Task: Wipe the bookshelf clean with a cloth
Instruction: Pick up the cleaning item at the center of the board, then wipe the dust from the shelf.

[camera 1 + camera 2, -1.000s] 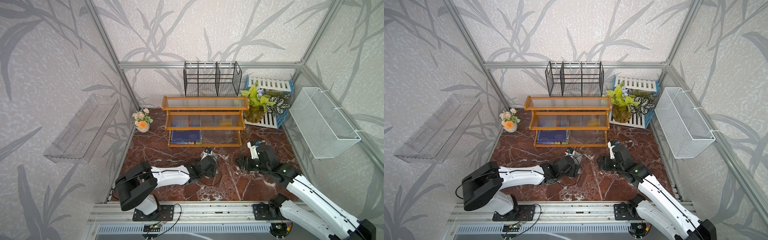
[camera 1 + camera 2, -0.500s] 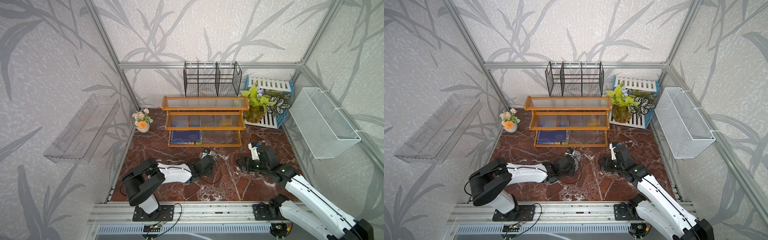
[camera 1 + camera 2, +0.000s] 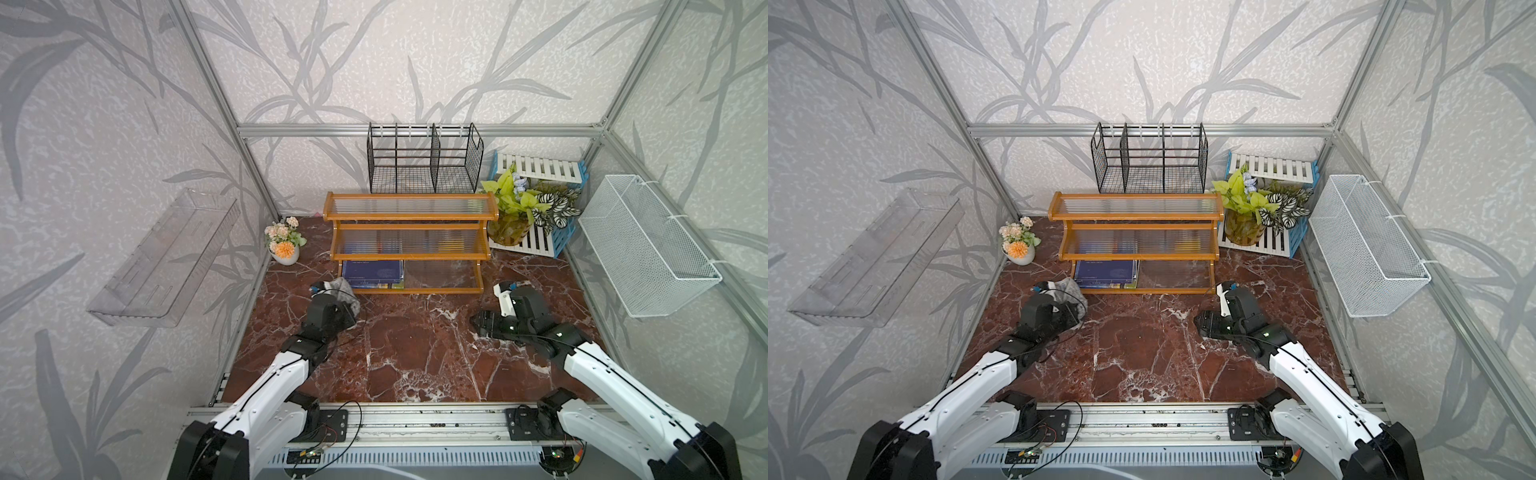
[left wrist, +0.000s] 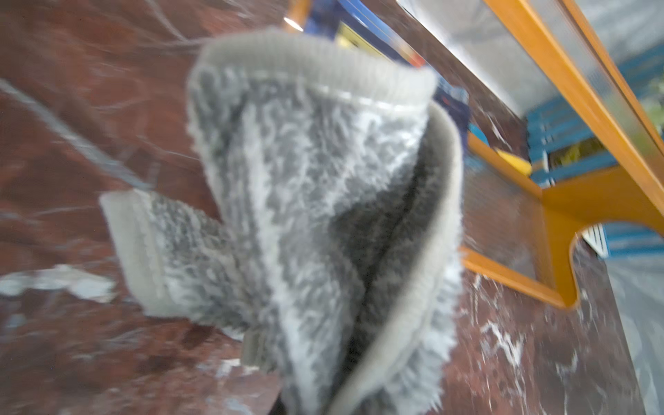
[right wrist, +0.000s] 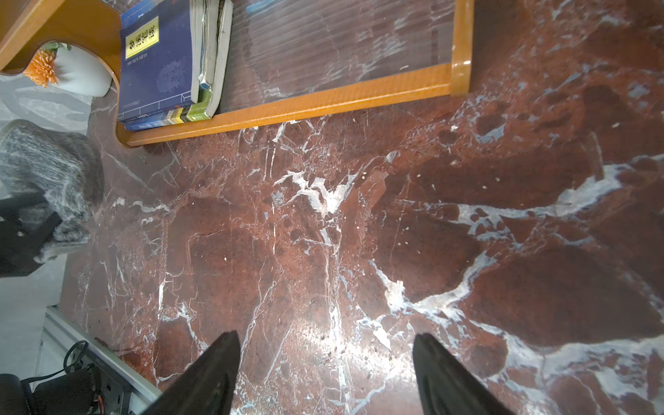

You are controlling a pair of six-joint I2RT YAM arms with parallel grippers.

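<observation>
Overhead, in both top views: left gripper [image 3: 340, 309] tips hidden, clamped on bunched cloth [image 3: 348, 289] pointing 2 o'clock, at 7 o'clock of bookshelf [image 3: 411, 217]; shelf's length runs 9-to-3. Left wrist: cloth blurred, fingers unseen. Right wrist: right gripper [image 5: 325, 359] spread wide, empty, partly cut off.

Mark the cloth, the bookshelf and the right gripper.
cloth [image 4: 305, 201]: left wrist view, fluffy grey middle.
bookshelf [image 3: 409, 216]: in a top view, top tier's front rail.
right gripper [image 5: 324, 336]: right wrist view, between its fingertips.
</observation>
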